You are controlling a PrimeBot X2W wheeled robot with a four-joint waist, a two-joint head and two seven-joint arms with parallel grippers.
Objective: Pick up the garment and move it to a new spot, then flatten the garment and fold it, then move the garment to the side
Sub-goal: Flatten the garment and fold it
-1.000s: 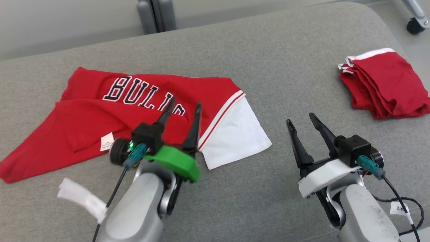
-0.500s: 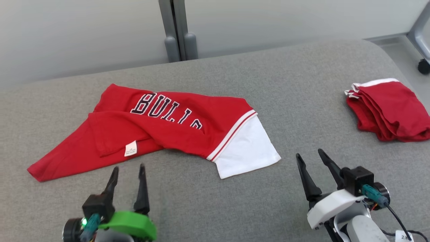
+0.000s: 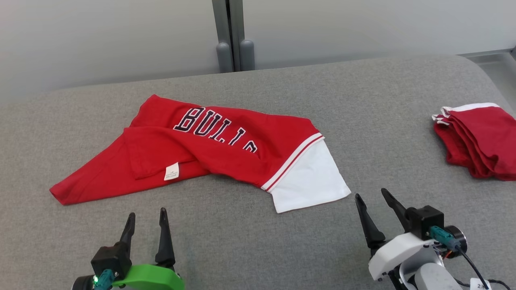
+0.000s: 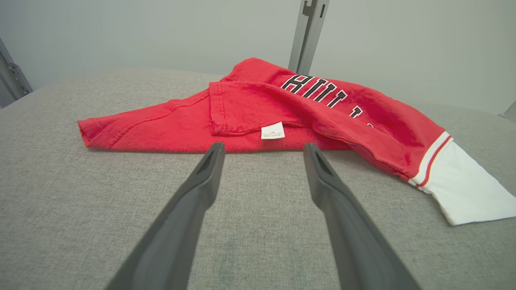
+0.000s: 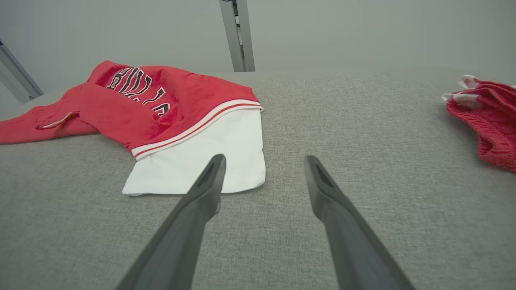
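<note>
Jersey (image 3: 225,153) lies rumpled left of centre on the grey cushion (image 3: 363,100), one flap doubled over. Left gripper (image 3: 146,213), above the cloth a second ago, has drawn back to the near edge, fingers spread and empty; right gripper (image 3: 370,193) waits near the right corner, also spread, empty. The move to a new spot looks done; flattening comes next. Folded red pile (image 3: 479,141) sits at the right edge.

Bright, soft, even indoor light, thin faint shadows under the garment (image 3: 225,149) along its near edge, head view sharp, wrist views wide-angle, stretched toward the edges.
</note>
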